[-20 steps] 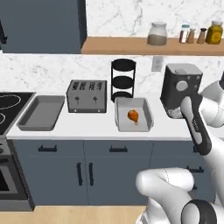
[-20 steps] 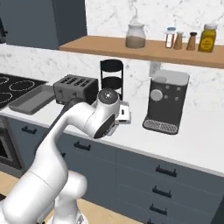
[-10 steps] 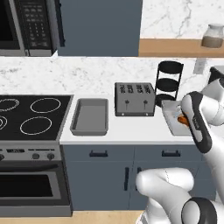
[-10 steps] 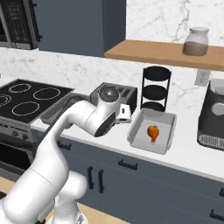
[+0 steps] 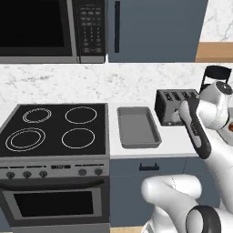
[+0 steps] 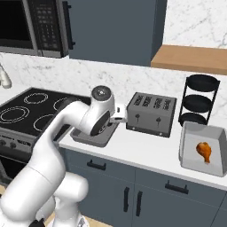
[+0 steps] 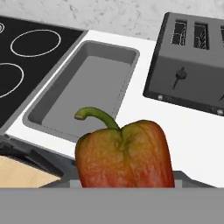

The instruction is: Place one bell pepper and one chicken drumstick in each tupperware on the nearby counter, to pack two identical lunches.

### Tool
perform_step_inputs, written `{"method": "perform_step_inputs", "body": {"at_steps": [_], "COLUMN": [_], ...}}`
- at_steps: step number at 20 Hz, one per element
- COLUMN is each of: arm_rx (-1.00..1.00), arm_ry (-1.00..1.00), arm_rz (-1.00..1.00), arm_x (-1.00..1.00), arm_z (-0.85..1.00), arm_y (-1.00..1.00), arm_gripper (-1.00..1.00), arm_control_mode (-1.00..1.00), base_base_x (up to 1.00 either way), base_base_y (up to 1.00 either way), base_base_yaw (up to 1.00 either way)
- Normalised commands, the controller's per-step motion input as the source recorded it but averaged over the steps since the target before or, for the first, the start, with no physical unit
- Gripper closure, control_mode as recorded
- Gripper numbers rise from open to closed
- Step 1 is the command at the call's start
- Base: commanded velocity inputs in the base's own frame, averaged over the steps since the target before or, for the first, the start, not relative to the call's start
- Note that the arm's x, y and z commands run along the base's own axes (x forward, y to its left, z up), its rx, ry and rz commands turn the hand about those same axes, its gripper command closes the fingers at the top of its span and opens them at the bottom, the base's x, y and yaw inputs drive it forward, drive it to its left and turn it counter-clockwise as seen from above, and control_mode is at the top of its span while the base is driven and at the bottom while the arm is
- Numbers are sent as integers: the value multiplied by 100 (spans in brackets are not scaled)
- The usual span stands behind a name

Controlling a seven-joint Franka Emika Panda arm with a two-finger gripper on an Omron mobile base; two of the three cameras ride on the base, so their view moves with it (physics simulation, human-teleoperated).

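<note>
A glossy red bell pepper (image 7: 124,153) with a curled green stem sits right in front of the hand camera, and my gripper (image 6: 119,116) is shut on it, so the fingertips are hidden behind it. Just beyond the pepper lies an empty light-grey tupperware (image 7: 83,92) on the white counter (image 6: 146,148), between stovetop and toaster; it is also in the left base view (image 5: 138,127). The second tupperware (image 6: 195,133) lies at the far right and holds one chicken drumstick (image 6: 203,151).
A silver toaster (image 6: 150,114) stands between the two trays, with a black three-tier rack (image 6: 200,99) behind the right one. The black stovetop (image 5: 54,129) is left of the empty tray, under a microwave (image 5: 45,29). A wooden shelf (image 6: 190,57) hangs at upper right.
The whole picture has slid right: the base has driven left along the counter, bringing the stove and microwave into view. The arm keeps the same pose.
</note>
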Motion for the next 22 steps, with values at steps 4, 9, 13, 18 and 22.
{"method": "perform_step_inputs", "body": {"at_steps": [4,9,13,18,22], "arm_rx": [-23,-13,-2,0,1], "arm_ry": [10,18,25,24,11], "arm_rz": [-18,-15,-9,-1,5], "arm_x": [95,100,100,100,51], "arm_z": [-33,-66,-61,-48,-8], "arm_y": [100,90,78,17,-10], "arm_gripper": [100,100,100,-100,-100], "arm_control_mode": [-100,-100,-100,-100,-100], "base_base_x": [0,0,0,0,0], "base_base_y": [0,0,0,0,0], "base_base_yaw": [0,0,0,0,0]}}
